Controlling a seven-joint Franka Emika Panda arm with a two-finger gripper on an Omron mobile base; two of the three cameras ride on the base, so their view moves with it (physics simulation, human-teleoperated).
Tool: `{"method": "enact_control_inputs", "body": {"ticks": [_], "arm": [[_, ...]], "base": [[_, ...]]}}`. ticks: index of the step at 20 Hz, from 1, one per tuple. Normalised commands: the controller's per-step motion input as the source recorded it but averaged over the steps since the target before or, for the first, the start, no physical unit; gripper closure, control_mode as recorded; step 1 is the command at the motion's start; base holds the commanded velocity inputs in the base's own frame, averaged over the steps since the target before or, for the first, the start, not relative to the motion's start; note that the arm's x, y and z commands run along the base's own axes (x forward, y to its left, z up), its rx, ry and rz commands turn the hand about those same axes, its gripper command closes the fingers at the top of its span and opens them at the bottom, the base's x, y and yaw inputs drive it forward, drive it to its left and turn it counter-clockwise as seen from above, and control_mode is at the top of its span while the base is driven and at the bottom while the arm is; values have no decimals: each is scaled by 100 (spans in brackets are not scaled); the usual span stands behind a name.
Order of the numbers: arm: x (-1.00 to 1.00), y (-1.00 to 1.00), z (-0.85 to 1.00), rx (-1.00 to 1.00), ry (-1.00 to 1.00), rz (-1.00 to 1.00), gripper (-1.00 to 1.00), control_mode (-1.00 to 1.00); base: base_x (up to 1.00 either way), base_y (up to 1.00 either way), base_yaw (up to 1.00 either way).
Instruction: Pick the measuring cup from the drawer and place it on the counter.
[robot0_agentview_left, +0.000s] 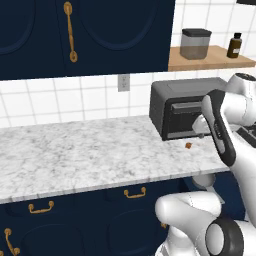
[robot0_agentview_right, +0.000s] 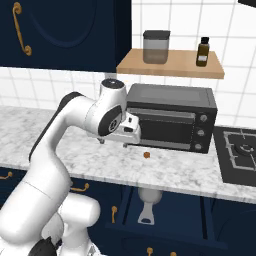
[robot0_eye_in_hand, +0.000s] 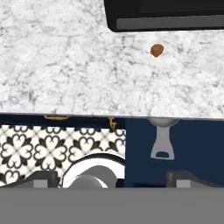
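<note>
The measuring cup (robot0_agentview_right: 149, 196) is a small grey round cup lying in the open drawer (robot0_agentview_right: 170, 226) below the counter (robot0_agentview_right: 90, 160). Its handle (robot0_eye_in_hand: 161, 147) points outward, and its bowl (robot0_eye_in_hand: 162, 122) is half hidden under the counter's edge. In the left base view the measuring cup (robot0_agentview_left: 202, 179) peeks out just below the slab (robot0_agentview_left: 90, 155). My gripper (robot0_agentview_right: 113, 144) hangs open and empty above the counter, in front of the toaster oven's left end, higher than the cup and to its left. The dark fingertips (robot0_eye_in_hand: 41, 179) stand wide apart in the hand view.
A black toaster oven (robot0_agentview_right: 172, 117) stands at the back of the counter, with a tiny brown lump (robot0_agentview_right: 146, 155) in front of it. Above is a wooden shelf (robot0_agentview_right: 170, 65) with a jar and a bottle. A stove (robot0_agentview_right: 237, 152) lies to the right. Dark upper cabinets (robot0_agentview_left: 85, 35) hang at the left.
</note>
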Motion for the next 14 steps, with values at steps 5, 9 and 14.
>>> {"method": "enact_control_inputs", "body": {"ticks": [5, 9, 14], "arm": [[-50, -74, -31, -1, 0, 0, -100, -100], [-36, -67, -41, -4, 0, 0, -100, -100], [-37, -67, -30, -1, 0, 0, -100, -100]], "base": [[0, 0, 0], [0, 0, 0], [0, 0, 0]]}}
